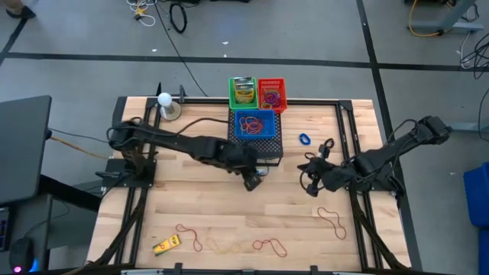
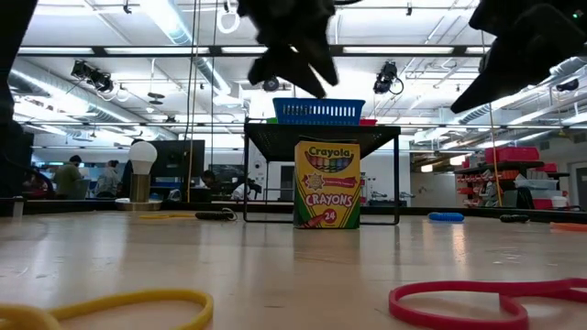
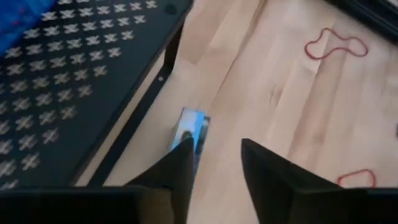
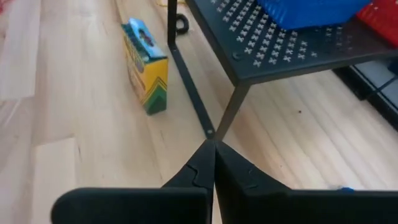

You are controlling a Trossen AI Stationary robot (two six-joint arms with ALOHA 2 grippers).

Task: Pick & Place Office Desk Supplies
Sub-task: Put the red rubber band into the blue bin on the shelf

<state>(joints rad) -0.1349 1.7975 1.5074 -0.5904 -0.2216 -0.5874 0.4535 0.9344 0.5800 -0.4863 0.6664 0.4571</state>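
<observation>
A Crayola crayon box [image 2: 327, 183] stands upright on the table at the front of the black mesh stand [image 1: 267, 147]; it also shows in the left wrist view [image 3: 189, 132] and the right wrist view [image 4: 148, 71]. My left gripper [image 3: 214, 165] hangs open above the box, clear of it. My right gripper [image 4: 213, 168] is shut and empty, off to the right of the stand [image 1: 312, 186]. Red-brown rubber bands [image 1: 332, 221] [image 1: 269, 246] and a small yellow item [image 1: 166, 244] lie near the front edge. A blue ring [image 1: 304, 140] and a black ring [image 1: 327, 143] lie right of the stand.
On the stand sits a blue basket [image 1: 254, 124]. Behind it stand a green basket [image 1: 243, 92] with another crayon box and a red basket [image 1: 271, 94] with bands. A lamp bulb [image 1: 164, 103] stands at the far left. Bare wood lies mid-table.
</observation>
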